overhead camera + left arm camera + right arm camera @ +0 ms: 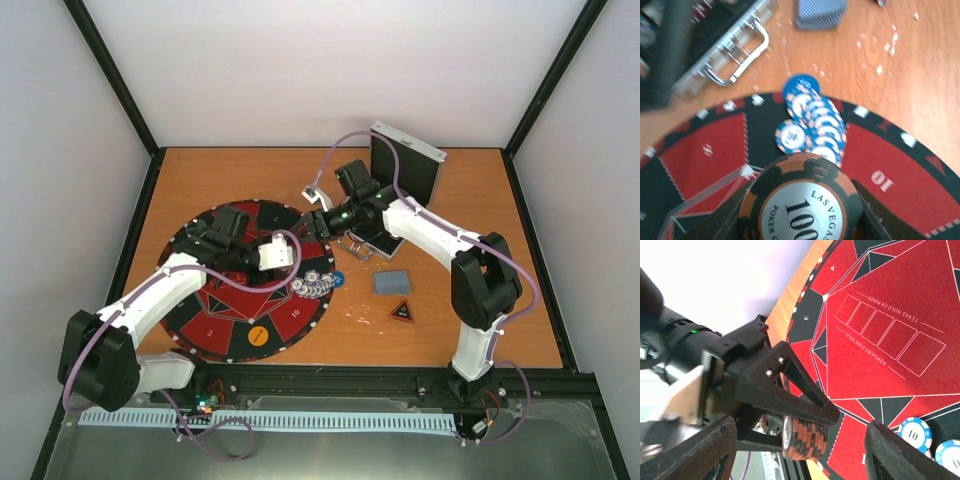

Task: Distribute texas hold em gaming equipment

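My left gripper (pixel 800 212) is shut on a stack of orange-and-black poker chips (pixel 801 200), its top chip marked 100. In the right wrist view that stack (pixel 806 441) sits under the left gripper's black finger (pixel 790 390). My right gripper (pixel 801 426) is open, its two fingers standing wide either side of the stack without touching it. From above, both grippers meet over the mat's upper right part, left (pixel 297 252) and right (pixel 313 228). Blue-and-white chips (pixel 317 283) lie fanned at the mat's right edge beside a blue disc (pixel 337 278). Cards (pixel 391 283) and a triangle marker (pixel 402 312) lie on the table.
The round red-and-black mat (pixel 215 325) covers the left half of the table, with a yellow disc (pixel 257 335) on its near edge. The silver case (pixel 405 160) stands open at the back right, its lid upright. The table is walled on three sides.
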Robot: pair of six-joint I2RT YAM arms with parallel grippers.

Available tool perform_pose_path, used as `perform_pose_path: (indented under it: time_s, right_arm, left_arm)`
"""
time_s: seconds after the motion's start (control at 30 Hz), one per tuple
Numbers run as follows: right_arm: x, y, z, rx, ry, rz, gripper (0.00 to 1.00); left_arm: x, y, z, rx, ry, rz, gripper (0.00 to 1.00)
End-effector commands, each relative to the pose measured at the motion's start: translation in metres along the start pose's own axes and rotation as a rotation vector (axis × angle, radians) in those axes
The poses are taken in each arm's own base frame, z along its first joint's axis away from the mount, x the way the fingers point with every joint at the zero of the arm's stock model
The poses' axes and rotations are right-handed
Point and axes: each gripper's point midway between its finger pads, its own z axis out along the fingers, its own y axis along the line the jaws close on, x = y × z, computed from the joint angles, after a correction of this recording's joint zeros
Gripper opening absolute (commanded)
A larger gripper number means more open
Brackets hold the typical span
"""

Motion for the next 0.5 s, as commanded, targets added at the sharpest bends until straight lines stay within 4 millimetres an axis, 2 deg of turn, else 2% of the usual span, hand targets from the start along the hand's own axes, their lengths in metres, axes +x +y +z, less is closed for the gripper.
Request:
perform_pose_path:
  time_s: [0.0, 0.23, 0.37, 0.47]
  right_arm:
    - [0.002, 0.000, -0.002, 0.014, 0.031, -0.040, 0.70]
    - [0.008, -0.013, -0.011, 0.071, 0.037, -0.037, 0.70]
    - [0.015, -0.019, -0.010, 0.089, 0.047, -0.026, 0.70]
    - [0.018, -0.023, -0.011, 0.107, 0.048, -0.019, 0.70]
  left_arm:
    - [0.023, -0.020, -0.006, 0.033, 0.066, 0.028, 0.01]
    - [0.092, -0.057, -0.037, 0.153, 0.218, 0.136, 0.01]
    - [0.114, -0.076, -0.044, 0.212, 0.268, 0.224, 0.00]
    - [0.127, -0.098, -0.044, 0.282, 0.274, 0.349, 0.01]
